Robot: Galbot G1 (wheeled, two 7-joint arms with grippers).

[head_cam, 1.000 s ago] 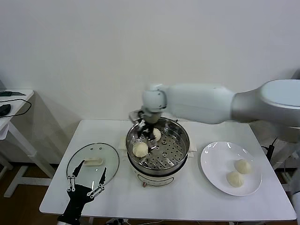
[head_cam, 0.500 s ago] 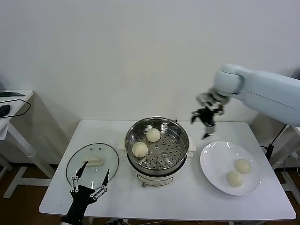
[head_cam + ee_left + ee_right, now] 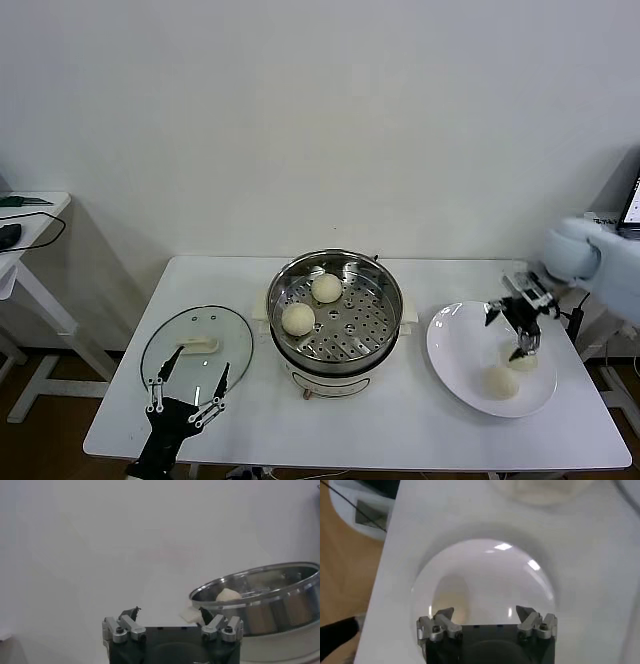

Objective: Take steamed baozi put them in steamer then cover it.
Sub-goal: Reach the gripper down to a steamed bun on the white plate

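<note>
The steamer (image 3: 336,345) stands mid-table on its cream pot base and holds two baozi (image 3: 326,288) (image 3: 298,318). Two more baozi lie on the white plate (image 3: 455,345) at the right; one (image 3: 500,381) shows fully, the other (image 3: 523,362) is partly behind my right gripper (image 3: 512,328). That gripper is open and empty, well above the plate (image 3: 485,585). The glass cover (image 3: 222,335) with its cream handle (image 3: 199,346) lies flat at the left. My left gripper (image 3: 187,396) is open at the table's front left, by the cover. The steamer (image 3: 260,587) shows in the left wrist view.
A small side table (image 3: 25,225) with a dark cable stands off to the left. A white wall rises behind the table. The table's right edge is close beside the plate, with wood floor (image 3: 340,580) below.
My right gripper has left the steamer, swung right across the table and come lower over the plate, still well above it. The second baozi stays in the steamer. My left gripper has barely moved.
</note>
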